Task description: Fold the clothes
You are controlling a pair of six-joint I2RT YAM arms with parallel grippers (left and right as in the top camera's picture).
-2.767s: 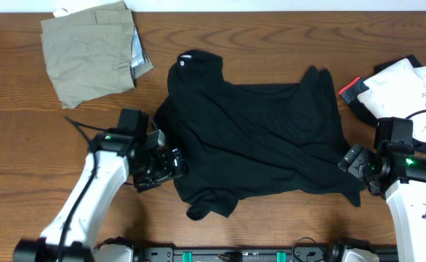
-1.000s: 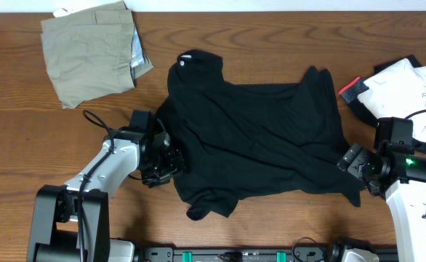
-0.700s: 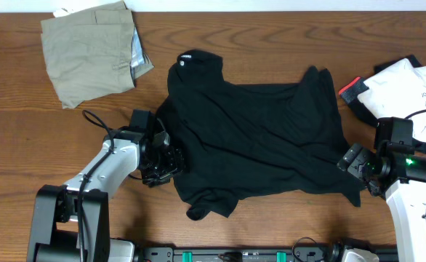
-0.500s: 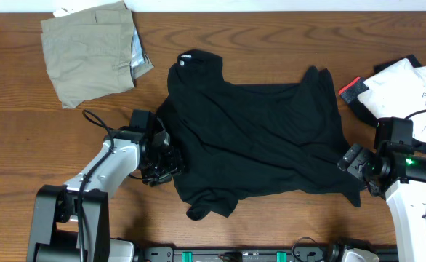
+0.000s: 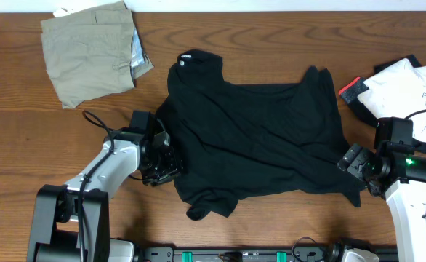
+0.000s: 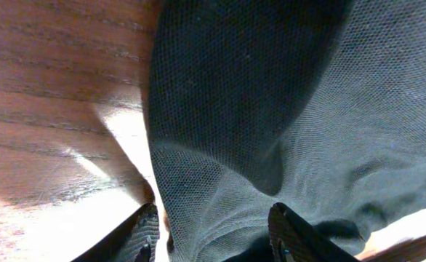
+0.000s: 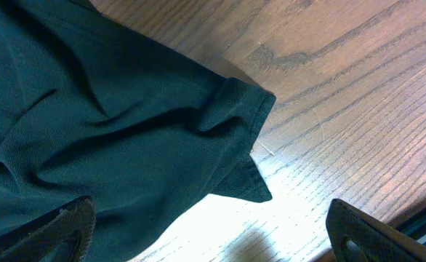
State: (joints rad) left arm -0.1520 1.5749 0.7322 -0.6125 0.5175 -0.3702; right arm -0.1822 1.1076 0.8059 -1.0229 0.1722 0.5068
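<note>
Left gripper [image 5: 168,164] has advanced to the black T-shirt [image 5: 256,138] at its lower-left edge, jaws half-closed, grip unconfirmed; right gripper [image 5: 355,164] gapes empty; shirt lies unfolded, centre frame.

The black short-sleeved T-shirt [image 5: 256,138] lies spread out but rumpled across the middle of the counter [image 5: 24,145]. Its collar points toward the far edge, and one sleeve is bunched at the near left. A khaki-olive piece [image 5: 89,51] sits folded at the far left. At the right edge, a white printed top [image 5: 406,87] lies crumpled over a black garment with red-white trim [image 5: 350,93].
</note>
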